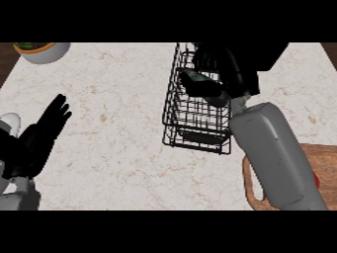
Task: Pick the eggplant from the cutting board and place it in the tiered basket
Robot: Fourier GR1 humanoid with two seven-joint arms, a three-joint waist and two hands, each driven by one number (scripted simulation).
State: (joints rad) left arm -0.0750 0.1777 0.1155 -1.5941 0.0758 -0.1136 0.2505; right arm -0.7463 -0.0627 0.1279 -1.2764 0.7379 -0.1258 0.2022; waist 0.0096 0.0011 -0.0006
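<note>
A pale marble counter (127, 148) fills the head view, with dark wood showing at its far corners. The black wire tiered basket (192, 118) stands on it. Over the basket's upper tier the right hand (226, 66) reaches in, its fingers curled round the dark eggplant (200, 84), which sits inside the basket's frame. Near the basket's right side lies the wooden cutting board (335, 168), partly under the grey forearm. Well left of the basket, the left hand (36, 141) rests open, fingers up. A potted plant (43, 52) sits at the counter's far left corner.
</note>
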